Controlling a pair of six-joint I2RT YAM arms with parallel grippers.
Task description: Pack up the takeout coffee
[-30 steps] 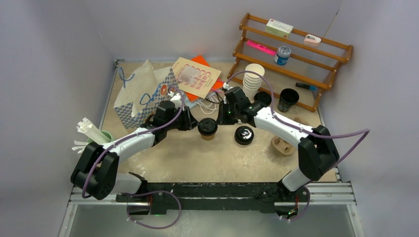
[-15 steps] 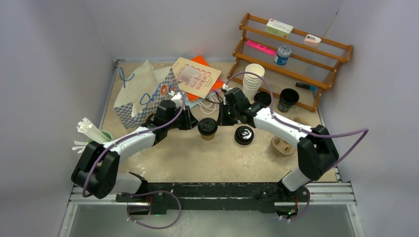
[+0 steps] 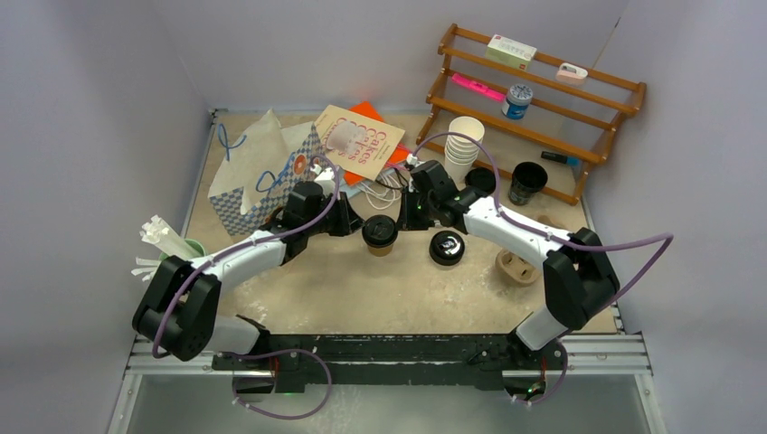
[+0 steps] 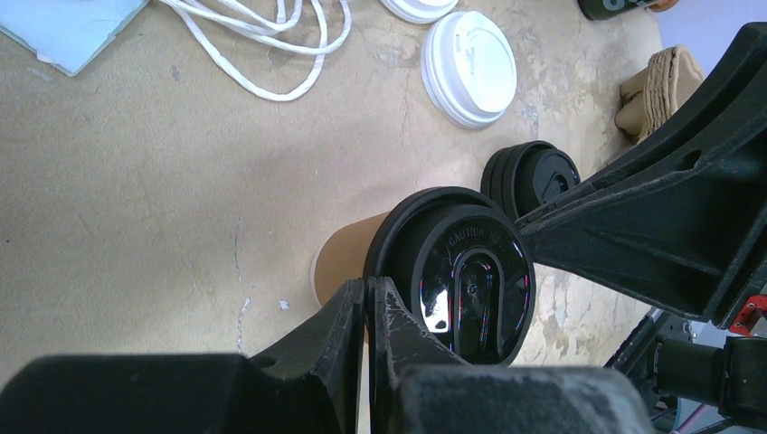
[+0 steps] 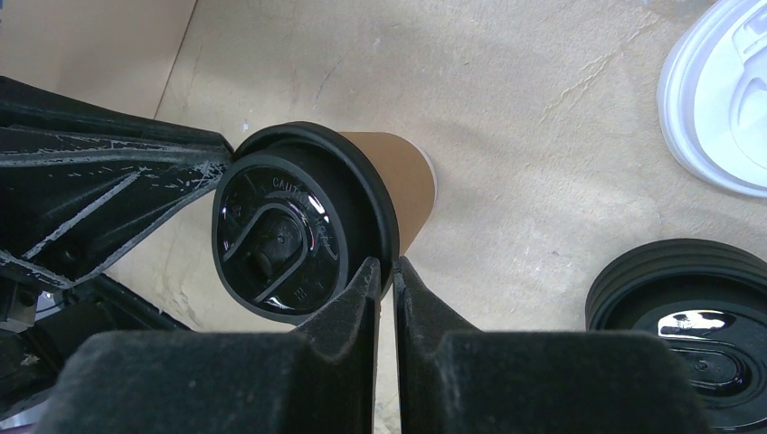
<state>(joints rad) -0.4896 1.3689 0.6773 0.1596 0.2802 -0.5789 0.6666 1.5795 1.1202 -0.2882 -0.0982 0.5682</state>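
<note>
Black bases are sitting at the near edge. Both arms are reaching inward over the table (image 3: 362,298) and meeting mid-table at the brown cup (image 3: 380,235), which is standing upright with its black lid (image 4: 475,280) on.

- Left gripper (image 4: 369,303): fingers are pressing together, tips touching the lid's rim, its edge pinched between them.
- Right gripper (image 5: 384,274): likewise pressing together, tips at the opposite side of the rim.

Judgement: they are seating the lid or steadying the cup. To do it well, I would be pushing evenly from both sides. I would be bearing on the stiff rim, not the soft paper wall, and keeping the cup from tipping.

Just right of it a stack of black lids (image 3: 447,247) is sitting, with the cardboard carrier (image 3: 517,267) near that. Farther back a white lid (image 4: 468,54), the stack of white cups (image 3: 464,145) and a checked bag (image 3: 258,176) are lying.
</note>
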